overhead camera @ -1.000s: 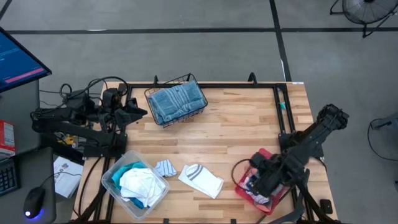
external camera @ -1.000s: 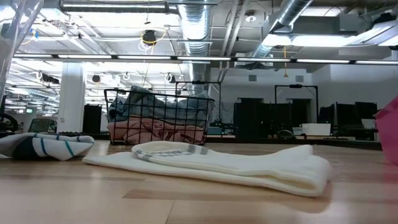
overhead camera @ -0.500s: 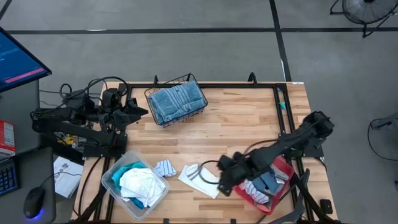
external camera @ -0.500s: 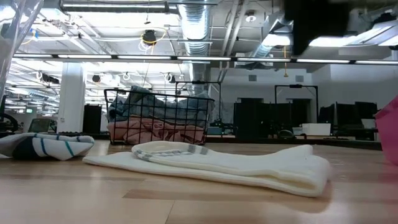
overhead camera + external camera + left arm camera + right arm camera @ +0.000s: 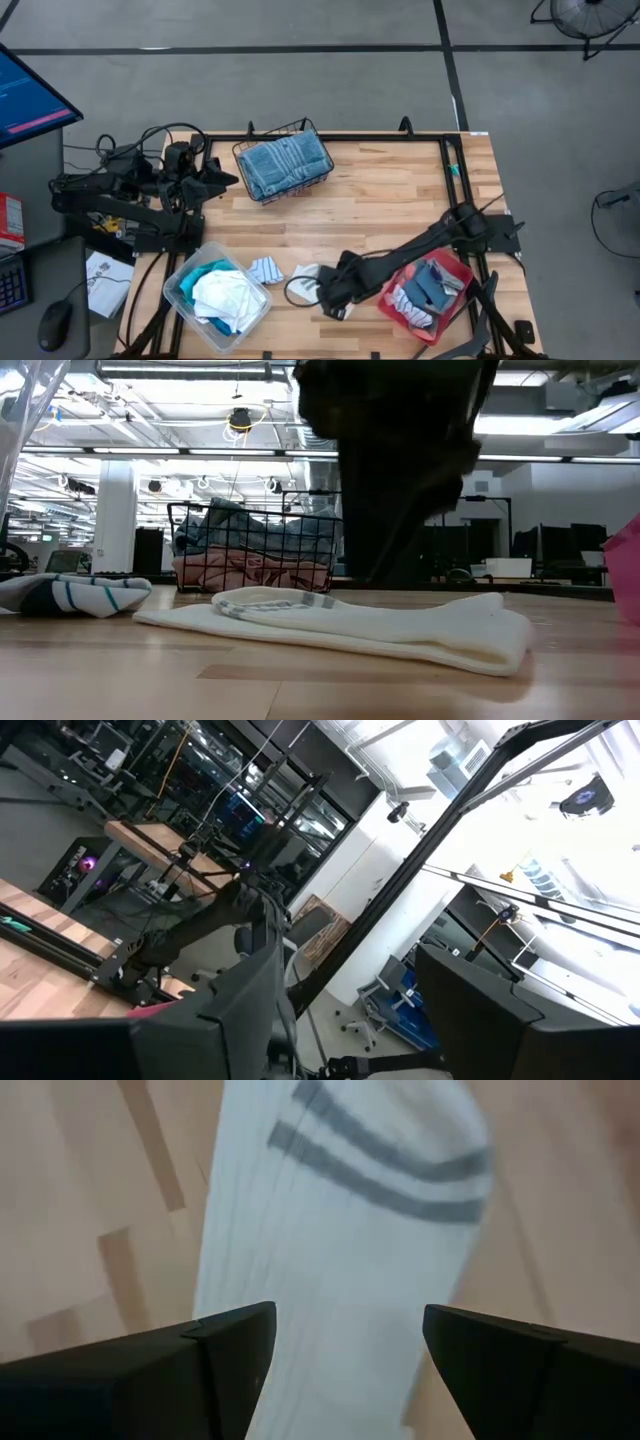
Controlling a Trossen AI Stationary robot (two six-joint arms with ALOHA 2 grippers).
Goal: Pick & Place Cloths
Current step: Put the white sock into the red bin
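Right tool (image 5: 345, 1350) hangs spread wide over our white sock (image 5: 340, 1250) on the bench (image 5: 390, 195), gripping nothing; left tool (image 5: 222, 180) waits near the basket (image 5: 284, 160), and we cannot tell its state; no readable writing

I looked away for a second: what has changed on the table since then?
The right gripper swung from over the red tray across to the white sock and now hovers open above it, not yet gripping. The sock, the basket, the clear bin and the left gripper stayed put.
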